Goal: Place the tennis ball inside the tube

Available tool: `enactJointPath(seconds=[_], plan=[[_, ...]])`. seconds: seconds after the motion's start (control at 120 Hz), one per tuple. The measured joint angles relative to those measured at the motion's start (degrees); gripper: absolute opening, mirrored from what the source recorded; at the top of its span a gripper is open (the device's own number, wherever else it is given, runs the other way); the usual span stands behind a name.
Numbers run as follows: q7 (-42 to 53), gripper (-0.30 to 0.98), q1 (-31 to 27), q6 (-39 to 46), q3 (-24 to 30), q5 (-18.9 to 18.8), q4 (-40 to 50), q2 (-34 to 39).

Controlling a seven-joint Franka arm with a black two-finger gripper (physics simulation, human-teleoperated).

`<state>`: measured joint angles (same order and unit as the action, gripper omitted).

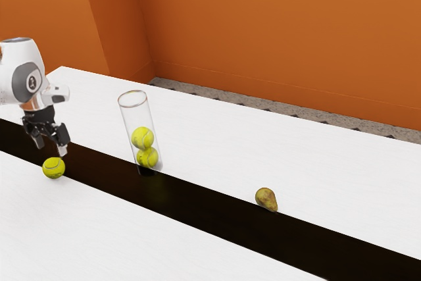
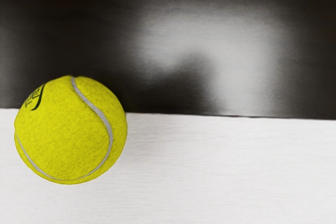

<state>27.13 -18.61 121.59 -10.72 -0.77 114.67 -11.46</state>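
Tennis ball [image 1: 54, 168] lies under the spread, empty hand [image 1: 50, 146], tube [image 1: 133, 102] (two balls [image 1: 143, 137] inside) and pear [image 1: 266, 198] apart.

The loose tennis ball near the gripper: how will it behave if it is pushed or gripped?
The tennis ball would probably roll if pushed, being round on a flat table. Its fuzzy-looking surface suggests it should not slip easily when gripped.

On the white, flat-topped table [image 1: 197, 120], the round yellow-green felt tennis ball [image 1: 54, 168] lies at the near edge of the long dark strip [image 1: 210, 212]. Left of the exterior view's centre, the clear cylindrical tube [image 1: 135, 115] holds two stacked yellow-green felt balls [image 1: 143, 138]; farther right lies the brownish-green tapered pear [image 1: 266, 199].
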Motion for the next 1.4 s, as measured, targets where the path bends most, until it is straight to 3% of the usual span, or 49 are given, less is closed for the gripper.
enactJointPath(seconds=[0.275, 0.825, 1.058, 1.242, 1.4], plan=[[5.7, 0.69, -3.0, 7.8, 0.0, 2.7, -1.5, -7.3], [12.6, 0.68, -4.6, 15.3, 0.1, 3.2, -1.5, -12.9], [14.0, 0.36, -4.6, 15.7, 0.2, 4.8, -1.4, -12.9], [14.0, 0.28, -4.6, 15.8, 0.4, 4.5, -1.4, -12.3], [13.8, 0.21, -4.6, 12.5, 1.5, 4.1, -1.4, -6.7]])
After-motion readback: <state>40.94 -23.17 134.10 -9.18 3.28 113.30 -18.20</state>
